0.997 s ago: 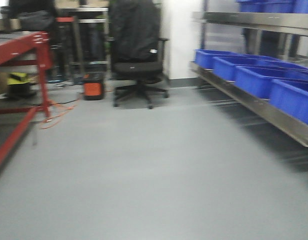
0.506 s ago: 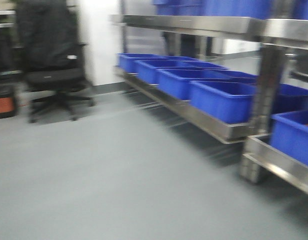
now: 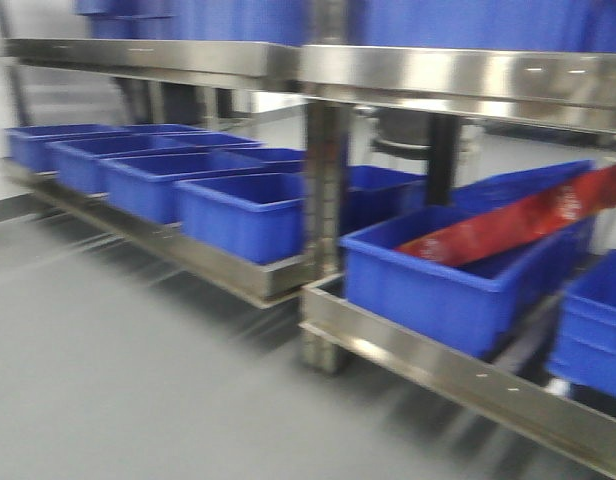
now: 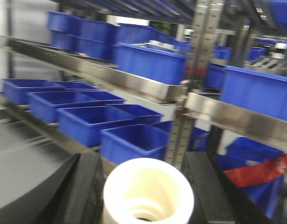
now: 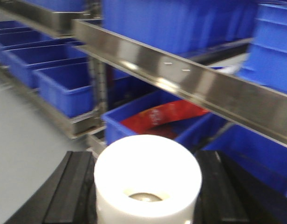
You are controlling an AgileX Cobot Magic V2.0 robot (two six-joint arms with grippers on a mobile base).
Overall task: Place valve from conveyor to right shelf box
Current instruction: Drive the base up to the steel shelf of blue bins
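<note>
The left gripper (image 4: 142, 161) is closed on a cream valve (image 4: 148, 193). Its two black fingers (image 4: 90, 182) press the round body from both sides, and the open end of the valve looks toward the camera. The right gripper (image 5: 146, 156) holds a white valve (image 5: 148, 182) in the same way, with a black finger touching each side. Both valves are held in front of the steel shelf (image 3: 438, 75), apart from it. On the lower tier of the shelf, left of the upright post (image 3: 323, 200), a row of blue boxes (image 3: 238, 215) stands along the front edge, one just beside the other. Right of the post, at the left end of that section, stands a blue box (image 3: 438, 290) with a red packet (image 3: 518, 225) lying tilted in it, its upper end toward the far rim. The floor (image 3: 108, 380) below is plain grey. All views are blurred, so I cannot tell the small details.
</note>
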